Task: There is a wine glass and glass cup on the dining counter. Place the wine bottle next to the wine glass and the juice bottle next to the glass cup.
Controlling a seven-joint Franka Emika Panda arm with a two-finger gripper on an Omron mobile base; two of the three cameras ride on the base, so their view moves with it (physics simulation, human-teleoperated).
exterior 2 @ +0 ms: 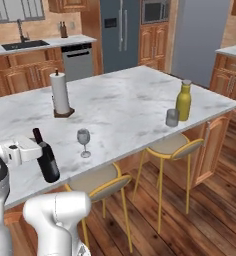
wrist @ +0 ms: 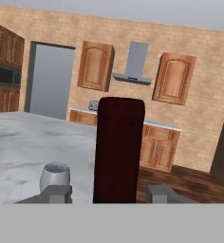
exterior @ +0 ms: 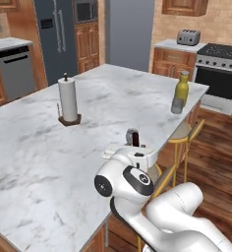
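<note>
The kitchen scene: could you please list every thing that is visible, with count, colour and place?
dining counter: one, white-grey marble, centre of the room
wine bottle: one, near-black with dark red cap, near counter edge, upright, between the pincer's fingers
wine glass: one, clear, standing just right of the wine bottle
juice bottle: one, yellow, far right end of the counter
glass cup: one, greyish, beside the juice bottle
paper towel roll: one, white, on a brown holder, on the counter
stools: two, yellow-legged, at the counter's near side
toaster: one, grey, back counter
pincer: one, white, open around the wine bottle
</note>
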